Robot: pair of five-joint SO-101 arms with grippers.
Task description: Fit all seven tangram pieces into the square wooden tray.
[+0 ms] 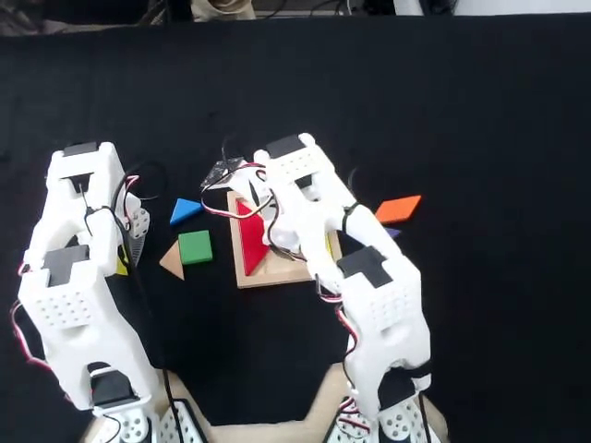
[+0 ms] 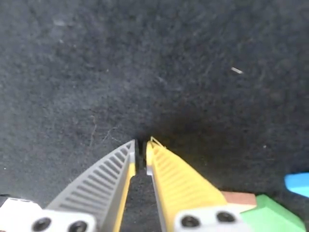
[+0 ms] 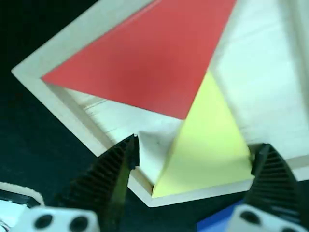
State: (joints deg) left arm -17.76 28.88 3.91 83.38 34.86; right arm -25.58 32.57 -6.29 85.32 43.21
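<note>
- Right jaws: spread wide, straddling the yellow triangle (image 3: 207,145), which lies in the tray (image 3: 72,111) against its rim; just past the tips, the red triangle (image 3: 145,58) touches the yellow triangle.
- Left jaws: closed tip to tip on nothing, over bare counter (image 2: 145,72); beside the yellow jaw lie the tan triangle (image 2: 239,197), green square (image 2: 270,215) and blue triangle (image 2: 297,183), outside the tray.
- Orange piece (image 1: 399,209): on the counter, well apart from both jaws.
</note>
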